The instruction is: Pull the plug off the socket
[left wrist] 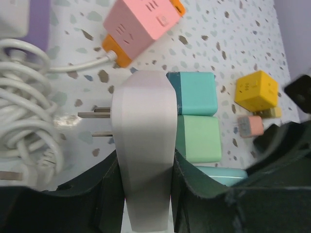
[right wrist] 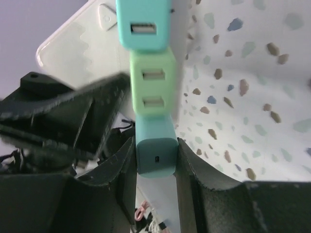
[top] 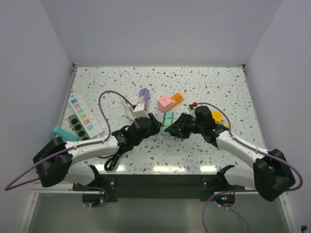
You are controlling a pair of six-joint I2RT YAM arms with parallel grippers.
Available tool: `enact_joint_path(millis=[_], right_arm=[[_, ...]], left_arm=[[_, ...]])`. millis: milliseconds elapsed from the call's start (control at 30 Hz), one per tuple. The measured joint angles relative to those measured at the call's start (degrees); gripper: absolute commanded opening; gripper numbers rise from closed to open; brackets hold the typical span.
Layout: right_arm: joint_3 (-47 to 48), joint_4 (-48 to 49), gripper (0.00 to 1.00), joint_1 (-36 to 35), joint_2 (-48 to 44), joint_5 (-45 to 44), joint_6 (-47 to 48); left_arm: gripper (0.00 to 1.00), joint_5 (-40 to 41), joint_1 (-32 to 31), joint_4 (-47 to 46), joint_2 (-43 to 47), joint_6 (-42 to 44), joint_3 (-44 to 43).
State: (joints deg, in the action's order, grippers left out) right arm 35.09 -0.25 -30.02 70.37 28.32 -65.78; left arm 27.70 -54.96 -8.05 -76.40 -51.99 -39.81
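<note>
A: Speckled table [top: 209,92], both arms meet at its middle. Left gripper [left wrist: 146,167] state?

B: Clenched on the white plug [left wrist: 143,111], one finger on each long side. Right gripper [right wrist: 155,158] is clamped too, on the bottom teal block of the teal-green stack [right wrist: 150,77]. That's the socket side, I think.

A: Plug relative to stack?

B: Side by side, touching the upper teal block and the green block in the left wrist view. Mated or just abutting, can't tell. Two prongs [left wrist: 95,115] poke out on the plug's other side, away from the stack. Its own or something underneath, unclear.

A: What goes wrong from here?

B: My read: right holds only the end block, so a pull may split the stack at a seam rather than free the plug. Pull off-axis and it jams or twists in the fingers. Plug body looks smooth and tapered, so left could slide off.

A: Surroundings?

B: Coiled cable [left wrist: 24,111] just beside the plug, could snag. Pink-orange cube [left wrist: 143,22] is near; a sudden release may knock it.
</note>
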Motion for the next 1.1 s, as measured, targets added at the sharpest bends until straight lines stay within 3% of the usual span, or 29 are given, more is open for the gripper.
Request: enact_joint_path(millis=[200,400,700,733,800,833,900,933,1067,1100], right_arm=[[-3.74,-6.32,0.00,11.19,-7.89,2.86,4.20],[0.11,-18.43,0.00,13.60,-6.10,1.07,11.74],[13.99,-36.20,0.02,20.39,6.19,-29.07,21.16],[15.17,-37.29,0.16,20.63,7.78,-31.63,21.97],[17.20,-39.12,0.28,20.79,10.45,-35.08,23.32],[18.14,-39.74,0.42,20.81,11.85,-36.46,23.98],[19.04,-40.00,0.56,20.81,13.75,-37.86,25.14],[19.04,-40.13,0.67,20.81,13.92,-37.86,25.77],[19.06,-41.24,0.88,20.81,11.56,-37.18,27.82],[19.23,-41.68,0.88,20.81,10.29,-36.41,28.24]], left_arm=[[0.00,4.66,5.55,0.96,-0.31,1.81,1.36],[0.00,5.92,5.90,1.75,-0.37,2.23,1.36],[0.00,3.13,5.68,1.84,2.27,3.61,1.36],[0.00,2.82,5.68,1.84,2.56,3.63,1.36],[0.00,2.36,5.68,1.88,3.02,3.63,1.36],[0.00,2.14,5.68,1.88,3.13,3.63,1.36],[0.00,1.55,5.68,1.92,3.17,3.65,1.36],[0.00,1.18,5.68,2.10,3.17,3.65,1.36],[0.00,-0.09,5.68,2.19,3.15,3.80,1.36],[0.00,-0.39,5.68,2.16,3.15,3.82,1.36]])
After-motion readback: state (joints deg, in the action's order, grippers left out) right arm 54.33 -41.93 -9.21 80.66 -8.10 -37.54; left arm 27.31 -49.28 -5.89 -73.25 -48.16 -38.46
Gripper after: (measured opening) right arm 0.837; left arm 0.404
